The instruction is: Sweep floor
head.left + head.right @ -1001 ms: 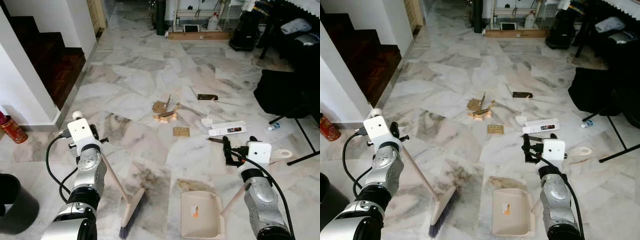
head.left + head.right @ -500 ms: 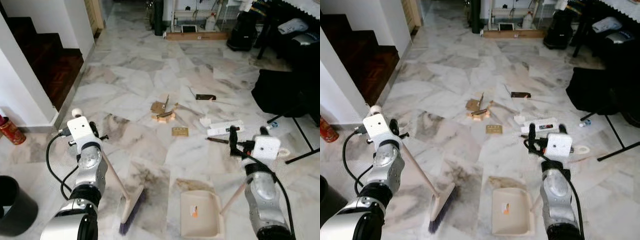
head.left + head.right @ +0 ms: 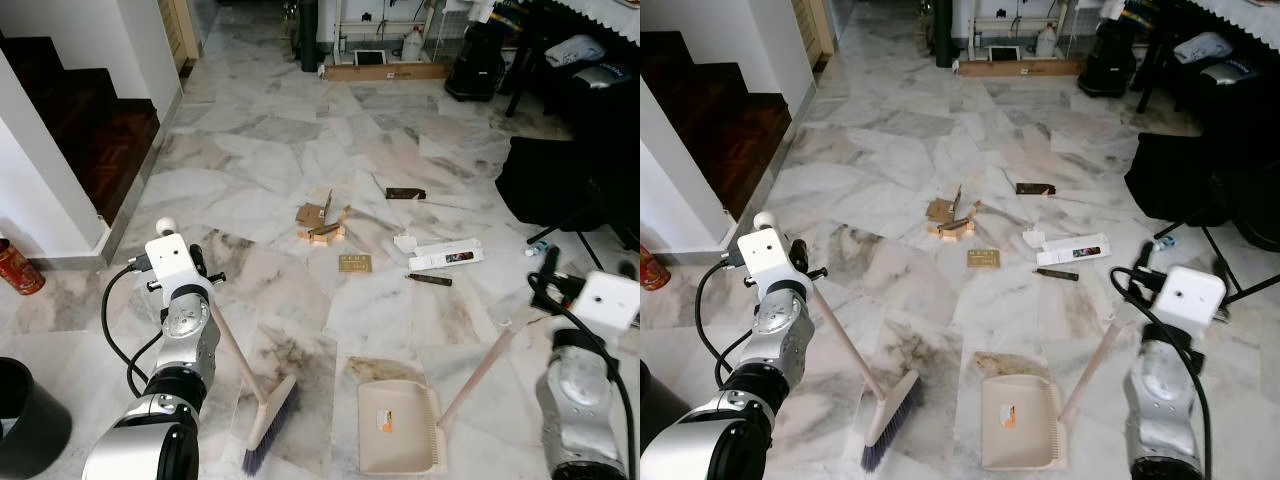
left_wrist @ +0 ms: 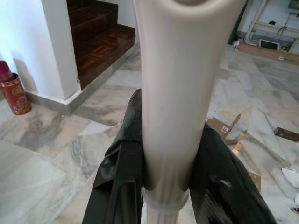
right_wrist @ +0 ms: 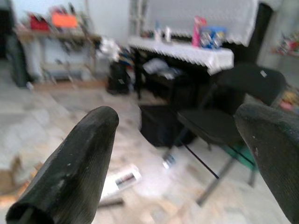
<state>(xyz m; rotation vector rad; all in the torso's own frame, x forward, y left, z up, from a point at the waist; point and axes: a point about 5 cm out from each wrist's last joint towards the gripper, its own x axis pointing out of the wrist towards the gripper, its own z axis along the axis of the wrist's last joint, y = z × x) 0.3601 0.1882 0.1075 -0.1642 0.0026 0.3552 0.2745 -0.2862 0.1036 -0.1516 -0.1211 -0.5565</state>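
View from my head camera, looking down at a white-and-grey marble floor (image 3: 270, 150). My left gripper (image 4: 166, 184) is clamped on the pale wooden handle of a broom with dark bristles (image 3: 262, 428); the handle slants down and to the right, and the bristle head rests on the floor near my left side. My right gripper (image 5: 187, 154) stands wide open, its two black fingers (image 5: 70, 168) well apart and holding nothing. The right arm (image 3: 585, 350) is raised at the right edge of the scene. Just left of it lies a beige plastic dustpan (image 3: 398, 428), flat on the floor in the near middle, its long pale handle (image 3: 480, 372) sloping up toward the right arm; I cannot tell whether the handle touches the arm.

Debris lies farther off, in the middle of the floor: scraps of brown cardboard (image 3: 322, 220), a small tan square card (image 3: 355, 263), a white rectangular box (image 3: 445, 255) and a dark strip (image 3: 405, 193). A dark wooden staircase (image 3: 95, 120) rises at far left, with a red tin (image 3: 18, 268) at the foot of its wall. A black bin (image 3: 25, 420) stands at near left, and a black chair (image 3: 560, 185) at right.
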